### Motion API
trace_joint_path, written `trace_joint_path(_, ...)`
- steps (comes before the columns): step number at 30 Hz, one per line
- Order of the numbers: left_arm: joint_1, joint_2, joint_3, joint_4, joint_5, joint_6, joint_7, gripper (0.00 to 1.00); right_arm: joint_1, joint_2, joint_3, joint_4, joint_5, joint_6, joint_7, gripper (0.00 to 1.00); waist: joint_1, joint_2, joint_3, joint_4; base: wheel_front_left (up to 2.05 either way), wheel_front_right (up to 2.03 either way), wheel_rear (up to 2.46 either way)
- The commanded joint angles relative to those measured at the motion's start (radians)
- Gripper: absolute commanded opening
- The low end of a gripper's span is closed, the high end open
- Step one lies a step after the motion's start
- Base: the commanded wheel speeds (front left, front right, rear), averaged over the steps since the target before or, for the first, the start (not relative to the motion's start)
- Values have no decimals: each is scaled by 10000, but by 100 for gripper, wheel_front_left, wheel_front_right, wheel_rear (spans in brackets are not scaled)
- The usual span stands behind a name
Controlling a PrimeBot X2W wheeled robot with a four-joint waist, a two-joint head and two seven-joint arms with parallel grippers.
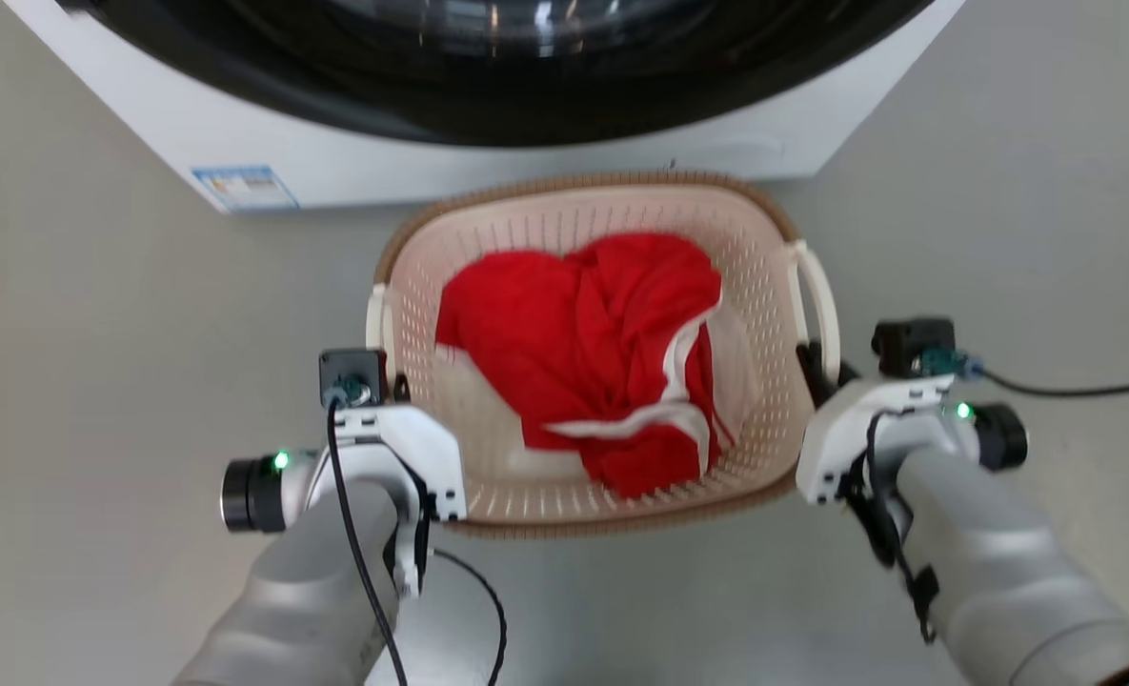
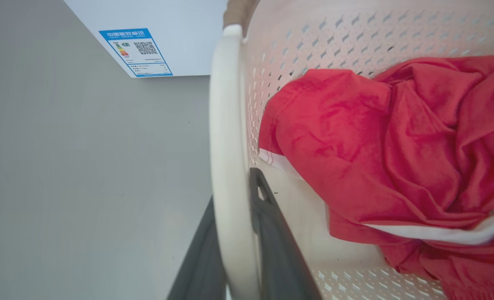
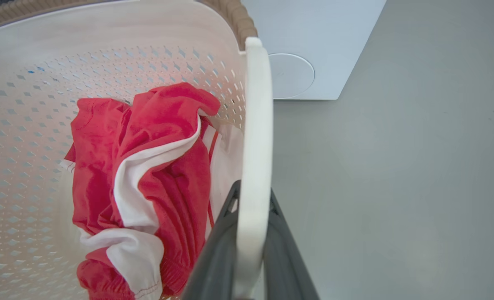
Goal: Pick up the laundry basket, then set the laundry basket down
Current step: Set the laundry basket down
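Your left tool (image 2: 234,196) is pinching the left loop handle (image 2: 228,125) of the laundry basket (image 1: 564,214), one dark finger on either side. That thin, smooth loop could slide through the grip if you jerk or tip. The basket sits between both tools, just before the washing machine (image 1: 431,162); I cannot tell whether it is clear of the floor (image 1: 97,333). Your right tool (image 3: 253,196) pinches the right handle (image 3: 257,125) likewise, so raising one side faster would tilt the basket. It is cream, perforated and brown-rimmed, holding a crumpled red garment (image 1: 583,343).
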Motion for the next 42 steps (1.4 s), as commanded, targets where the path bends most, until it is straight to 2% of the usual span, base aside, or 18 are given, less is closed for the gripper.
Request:
trace_joint_path(1, -424, 66, 327, -283, 240, 90, -137, 0, -263, 210, 20, -57, -298, 73, -223, 0, 0, 0, 1031, 53, 0, 0, 0)
trace_joint_path(8, -1137, 37, 921, -806, 1181, 161, -138, 0, -1260, 41, -1189, -33, -1393, 73, -234, 0, 0, 0, 2656, 224, 0, 0, 0)
trace_joint_path(16, -1816, -25, 1667, -1186, 2301, -33, -138, 0, -1451, -60, -2834, -932, -3007, 73, -236, 0, 0, 0, 4052, 393, 0, 0, 0)
trace_joint_path(23, -1819, -42, 2311, -1349, 3040, -184, -139, 0, -1114, 103, -3832, -1614, -4143, 73, -236, 0, 0, 0, 4439, 409, 0, 0, 0)
trace_joint_path(31, -1882, -74, 2745, -1394, 3648, -401, -139, 0, -812, 185, -4622, -2186, -4811, 73, -236, 0, 0, 0, 4660, 479, 0, 0, 0)
trace_joint_path(36, -1896, -92, 2930, -1312, 3977, -522, -139, 0, -563, 203, -4913, -2385, -5120, 73, -237, 0, 0, 0, 4703, 478, 0, 0, 0)
trace_joint_path(42, -1895, -104, 3137, -1184, 4185, -603, -139, 0, -434, 207, -4809, -2516, -4970, 73, -237, 0, 0, 0, 4741, 464, 0, 0, 0)
